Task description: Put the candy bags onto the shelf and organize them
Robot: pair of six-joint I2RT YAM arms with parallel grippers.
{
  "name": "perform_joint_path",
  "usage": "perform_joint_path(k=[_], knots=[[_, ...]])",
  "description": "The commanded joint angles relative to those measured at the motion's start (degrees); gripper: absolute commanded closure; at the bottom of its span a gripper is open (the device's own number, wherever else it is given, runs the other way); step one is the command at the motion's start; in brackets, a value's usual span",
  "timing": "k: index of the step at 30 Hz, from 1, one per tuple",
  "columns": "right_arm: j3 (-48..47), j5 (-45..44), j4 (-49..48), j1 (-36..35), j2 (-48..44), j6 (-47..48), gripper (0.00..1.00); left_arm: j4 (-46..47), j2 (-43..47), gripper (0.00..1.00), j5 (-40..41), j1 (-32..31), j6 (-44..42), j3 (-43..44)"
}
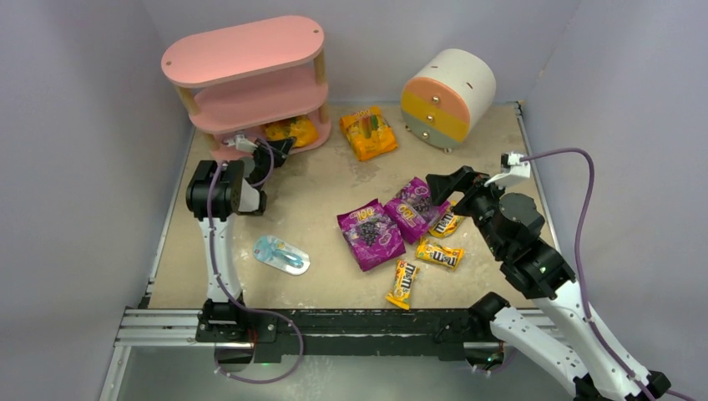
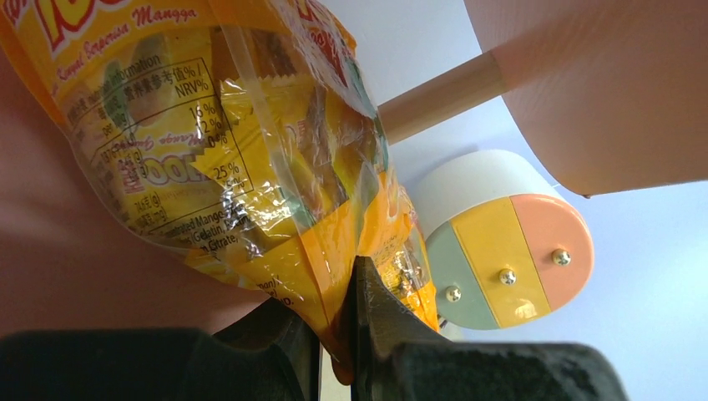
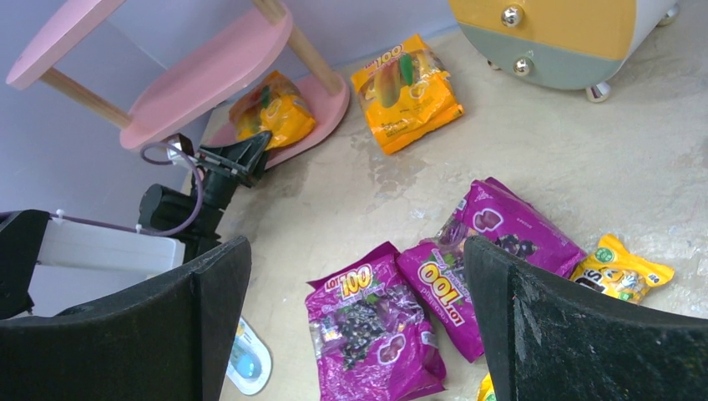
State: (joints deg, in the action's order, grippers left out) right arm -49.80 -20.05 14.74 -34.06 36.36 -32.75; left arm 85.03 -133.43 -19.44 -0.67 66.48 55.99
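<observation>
One orange-yellow candy bag [image 1: 294, 130] lies on the bottom tier of the pink shelf [image 1: 242, 48]. My left gripper [image 1: 277, 149] is shut on that bag's near edge; the wrist view shows the bag [image 2: 225, 142] pinched between the black fingers [image 2: 380, 309]. The second orange-yellow bag [image 1: 369, 132] lies on the table beside the shelf. Two purple bags [image 1: 370, 235] [image 1: 412, 206] and three small yellow M&M's packs [image 1: 403, 284] [image 1: 440, 253] [image 1: 447, 224] lie mid-table. My right gripper [image 1: 436, 187] hangs open above the purple bags [image 3: 371, 334], holding nothing.
A round cream drum cabinet [image 1: 448, 98] with coloured drawers stands at the back right. A flat light-blue and white packet [image 1: 281, 255] lies near the left arm. Grey walls close in the table on three sides.
</observation>
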Motion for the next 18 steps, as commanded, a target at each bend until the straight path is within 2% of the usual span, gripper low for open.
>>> perform_joint_path(k=[1, 9, 12, 14, 18], knots=[[-2.45, -0.25, -1.63, 0.07, -0.02, 0.85, 0.01, 6.03, -1.75, 1.00, -3.78, -2.11, 1.12, 4.02], [-2.78, -0.33, -0.77, 0.05, -0.14, 0.48, 0.01, 1.00, -1.51, 1.00, -6.69, -3.46, -0.59, 6.64], [-2.67, -0.16, -0.45, 0.05, -0.30, 0.41, 0.01, -2.58, -0.04, 1.00, -4.54, -3.42, -1.99, 5.81], [-2.80, -0.24, 0.11, 0.05, -0.52, 0.32, 0.01, -4.23, 0.37, 0.93, -3.33, -3.36, -2.09, 6.01], [-2.76, -0.74, 1.09, 0.05, -1.28, 0.06, 0.01, -5.99, 1.32, 0.93, -0.14, -3.22, -2.05, 6.52]])
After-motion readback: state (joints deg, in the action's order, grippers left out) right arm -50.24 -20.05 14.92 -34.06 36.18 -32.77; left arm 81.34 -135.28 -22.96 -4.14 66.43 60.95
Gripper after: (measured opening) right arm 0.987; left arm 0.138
